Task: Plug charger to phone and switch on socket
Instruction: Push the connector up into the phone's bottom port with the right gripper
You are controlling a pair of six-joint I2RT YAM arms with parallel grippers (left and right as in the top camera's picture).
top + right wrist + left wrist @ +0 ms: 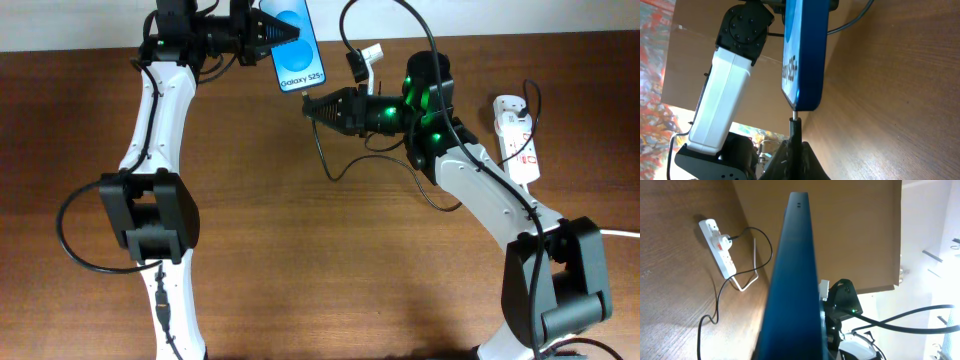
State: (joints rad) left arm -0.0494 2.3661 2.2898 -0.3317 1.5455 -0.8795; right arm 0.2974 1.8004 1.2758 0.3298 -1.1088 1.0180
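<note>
My left gripper (pixel 268 32) is shut on the phone (pixel 293 48), holding it above the table's far edge, blue screen up with dark text at its near end. In the left wrist view the phone (pixel 792 280) fills the middle, edge-on. My right gripper (pixel 318 106) is shut on the charger plug (pixel 795 131), whose metal tip sits right at the phone's bottom edge (pixel 802 65). The black charger cable (pixel 330 160) runs across the table to the adapter on the white socket strip (pixel 518 140), which also shows in the left wrist view (pixel 719 247).
A thick white cord (pixel 747 280) leaves the socket strip. A small white object (pixel 371 55) sits on the right arm near its gripper. Brown cardboard (pixel 855 230) stands beyond the table.
</note>
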